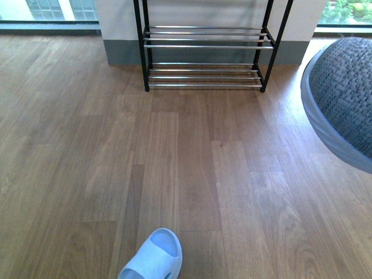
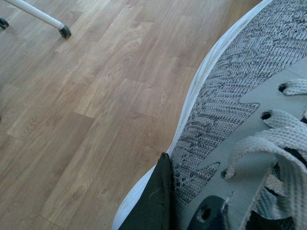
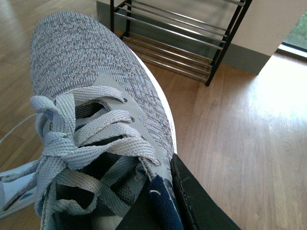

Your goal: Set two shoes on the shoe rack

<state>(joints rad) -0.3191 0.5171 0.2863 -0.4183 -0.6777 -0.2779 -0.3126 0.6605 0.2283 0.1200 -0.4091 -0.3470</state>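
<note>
The shoe rack (image 1: 203,46) stands against the far wall, a black frame with chrome bars, and shows again in the right wrist view (image 3: 182,33). My right gripper (image 3: 165,201) is shut on a grey sneaker (image 3: 81,72) at its collar, toe pointing toward the rack. That sneaker's toe (image 1: 343,99) looms at the right edge of the front view, held in the air. In the left wrist view my left gripper (image 2: 184,206) is shut on a grey sneaker (image 2: 230,81) above the floor, one dark finger (image 2: 151,201) pressed on its side. A pale blue sandal (image 1: 154,256) lies on the near floor.
Wooden plank floor (image 1: 174,163) stretches from me to the rack. A white leg with a black caster (image 2: 64,31) stands on the floor in the left wrist view. A pale blue-white shape (image 3: 14,191) lies under the right-hand sneaker. Windows flank the wall behind the rack.
</note>
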